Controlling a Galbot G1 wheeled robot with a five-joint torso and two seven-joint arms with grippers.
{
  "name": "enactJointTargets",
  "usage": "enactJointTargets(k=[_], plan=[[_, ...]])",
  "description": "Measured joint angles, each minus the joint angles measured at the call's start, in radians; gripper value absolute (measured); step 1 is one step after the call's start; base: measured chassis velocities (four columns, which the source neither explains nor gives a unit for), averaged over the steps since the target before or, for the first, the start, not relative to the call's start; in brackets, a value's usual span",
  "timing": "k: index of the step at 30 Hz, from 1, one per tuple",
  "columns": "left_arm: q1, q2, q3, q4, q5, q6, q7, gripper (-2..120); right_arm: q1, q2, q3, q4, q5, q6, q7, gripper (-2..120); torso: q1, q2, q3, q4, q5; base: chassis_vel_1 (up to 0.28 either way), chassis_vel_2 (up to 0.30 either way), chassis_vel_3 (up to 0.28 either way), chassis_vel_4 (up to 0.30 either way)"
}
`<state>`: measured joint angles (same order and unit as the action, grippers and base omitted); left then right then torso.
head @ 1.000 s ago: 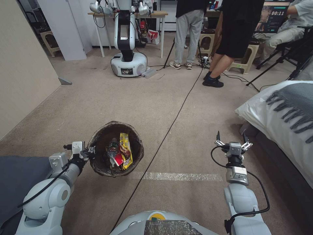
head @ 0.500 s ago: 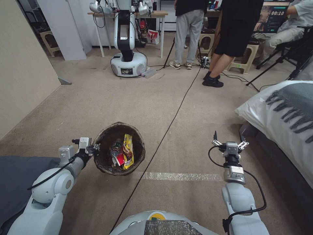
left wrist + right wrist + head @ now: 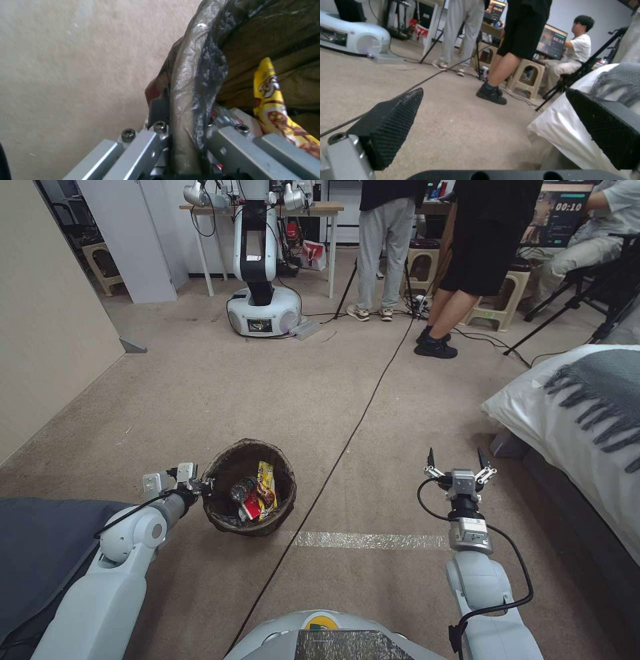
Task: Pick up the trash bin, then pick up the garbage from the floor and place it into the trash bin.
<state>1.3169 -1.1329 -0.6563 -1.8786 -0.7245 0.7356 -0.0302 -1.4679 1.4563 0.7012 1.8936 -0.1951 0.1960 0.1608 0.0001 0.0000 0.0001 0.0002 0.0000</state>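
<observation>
Since one second back, bin and left arm have shifted in the head view: the trash bin (image 3: 250, 487) now sits smaller, a little lower and further right of where it was, and my left gripper (image 3: 197, 487) has gone with it; my right gripper (image 3: 454, 459) has edged left and down.

Left jaws: pinched on the bin's rim, lower left of centre in the head view. Left wrist view confirms it: one jaw outside the wall, one inside, bag film (image 3: 196, 75) trapped between. A yellow wrapper (image 3: 273, 100) lies down in the bin, away from the inner jaw.

Right jaws: spread wide, nothing between them, hanging over bare floor (image 3: 373, 460), lower right of centre, well apart from the bin.

Garbage (image 3: 257, 493) visible inside the bin: bottle, red scrap, yellow wrapper. No loose litter seen on the carpet ahead.

Judgement, carrying step: a one-sided rim hold. Keep the bin mouth level, move slowly, avoid swinging; slippery film could let the rim creep.
</observation>
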Motion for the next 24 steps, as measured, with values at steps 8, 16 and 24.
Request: enactJointTargets(k=[8,16,24], plan=[[-0.038,-0.012,0.055,0.078,-0.064,-0.001,-0.036,0,-0.002,-0.001,-0.007,-0.002,-0.006,0.001,0.0,100,0.0,0.0,0.0,-0.0002,0.0006,0.0,0.0,0.0,0.0],[-0.061,-0.011,0.089,0.13,-0.09,-0.006,-0.07,0,-0.005,0.008,-0.02,-0.005,-0.018,0.004,0.001,100,0.0,0.0,-0.001,0.0,0.0016,0.0,0.0,0.0,0.0],[-0.09,-0.014,0.119,0.174,-0.104,-0.007,-0.118,0,-0.005,0.011,-0.027,-0.009,-0.024,0.008,0.002,100,0.0,0.001,-0.001,0.0001,0.0017,0.0,0.0,0.0,0.0]])
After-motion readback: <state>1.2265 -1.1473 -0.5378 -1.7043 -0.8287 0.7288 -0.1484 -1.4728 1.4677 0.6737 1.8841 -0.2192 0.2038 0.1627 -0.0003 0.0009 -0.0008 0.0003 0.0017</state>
